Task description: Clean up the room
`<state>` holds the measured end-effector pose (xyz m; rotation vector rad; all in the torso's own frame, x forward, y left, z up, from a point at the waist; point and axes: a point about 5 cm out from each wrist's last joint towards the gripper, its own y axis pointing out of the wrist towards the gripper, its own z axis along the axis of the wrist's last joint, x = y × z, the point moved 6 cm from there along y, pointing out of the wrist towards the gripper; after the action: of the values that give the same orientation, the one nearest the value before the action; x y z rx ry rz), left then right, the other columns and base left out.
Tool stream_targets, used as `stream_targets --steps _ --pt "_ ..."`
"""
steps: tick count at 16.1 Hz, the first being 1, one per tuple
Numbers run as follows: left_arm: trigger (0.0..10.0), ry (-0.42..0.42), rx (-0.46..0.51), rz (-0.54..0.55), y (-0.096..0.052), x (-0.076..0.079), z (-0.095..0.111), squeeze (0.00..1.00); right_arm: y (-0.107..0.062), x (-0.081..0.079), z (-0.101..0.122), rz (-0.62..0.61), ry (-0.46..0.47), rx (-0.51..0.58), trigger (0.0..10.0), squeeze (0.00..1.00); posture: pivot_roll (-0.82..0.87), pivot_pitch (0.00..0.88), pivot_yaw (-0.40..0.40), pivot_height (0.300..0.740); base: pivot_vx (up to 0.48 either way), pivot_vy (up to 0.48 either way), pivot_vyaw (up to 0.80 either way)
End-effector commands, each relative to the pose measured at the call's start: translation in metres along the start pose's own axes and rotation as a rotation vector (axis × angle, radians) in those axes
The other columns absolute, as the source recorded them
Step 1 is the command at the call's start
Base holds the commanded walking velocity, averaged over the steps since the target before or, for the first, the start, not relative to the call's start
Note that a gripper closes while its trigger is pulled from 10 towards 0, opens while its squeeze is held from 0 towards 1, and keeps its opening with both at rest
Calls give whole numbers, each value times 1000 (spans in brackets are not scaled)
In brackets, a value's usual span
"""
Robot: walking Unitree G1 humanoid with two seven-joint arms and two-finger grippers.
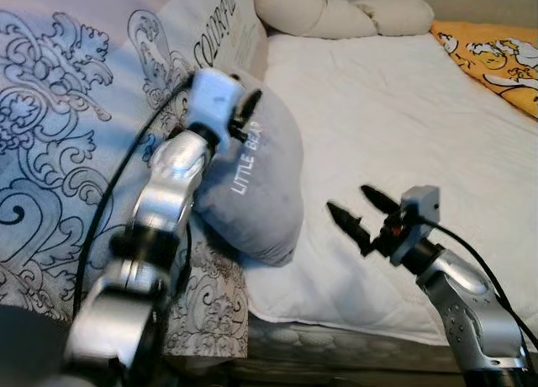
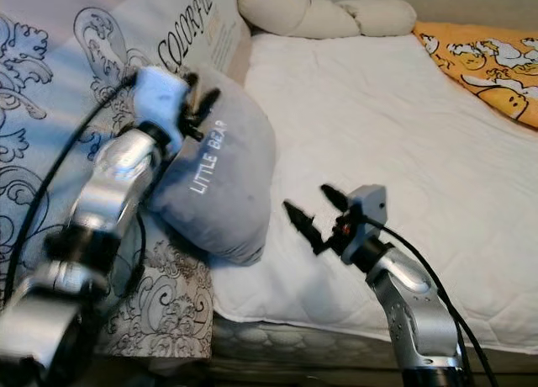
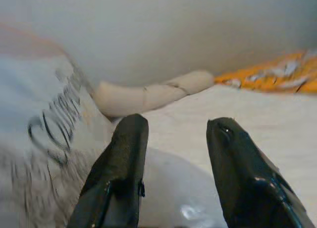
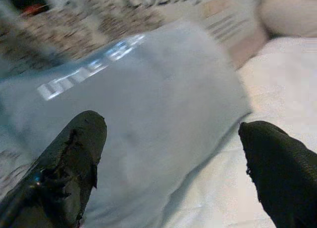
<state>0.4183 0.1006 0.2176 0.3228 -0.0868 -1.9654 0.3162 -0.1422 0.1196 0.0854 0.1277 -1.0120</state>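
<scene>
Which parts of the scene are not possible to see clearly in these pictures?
- Left end effector: head views, its tips lie against the grey pillow, so contact is unclear.
- Patterned pillow: its lettering is cut off by the top edge.
- Yellow blanket: cut off by the right edge.
- Pillow lettering: right wrist view, blurred.

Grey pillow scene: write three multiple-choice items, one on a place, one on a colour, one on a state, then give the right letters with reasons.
1. Where does the grey pillow lie?
A. at the white mattress's left edge, against the patterned quilt
B. on the floor
C. on the orange blanket

2. What colour is the blanket at the far right?
A. green
B. orange
C. black

3. How are the right gripper's fingers?
A. shut on the pillow
B. shut on nothing
C. open

Key: 1 A, it overlaps the mattress edge beside the quilt; 2 B, orange with white cartoon figures; 3 C, its fingers stand apart, short of the pillow.
</scene>
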Motion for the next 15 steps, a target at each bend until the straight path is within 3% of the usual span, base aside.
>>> stream_targets --steps 1,3,5,12,15 --pt "10000 -59 -39 21 -18 -1 -15 1000 2 16 9 -134 -30 53 10000 1000 -61 0 44 740 0 0 0" --pt "10000 -82 -51 44 -31 5 -24 1000 2 30 5 -278 6 33 10000 1000 -56 0 39 740 0 0 0" --pt "10000 -89 -65 72 -42 12 -30 1000 5 34 21 -375 2 127 10000 1000 -43 0 29 740 0 -480 0" --pt "10000 -78 -87 84 -42 22 -28 1000 5 15 8 -409 9 100 10000 1000 -22 0 -14 740 0 -464 0" --pt "10000 -81 -113 105 -46 22 -33 1000 6 22 10 -456 -31 102 10000 1000 -21 0 -20 740 0 -417 0"
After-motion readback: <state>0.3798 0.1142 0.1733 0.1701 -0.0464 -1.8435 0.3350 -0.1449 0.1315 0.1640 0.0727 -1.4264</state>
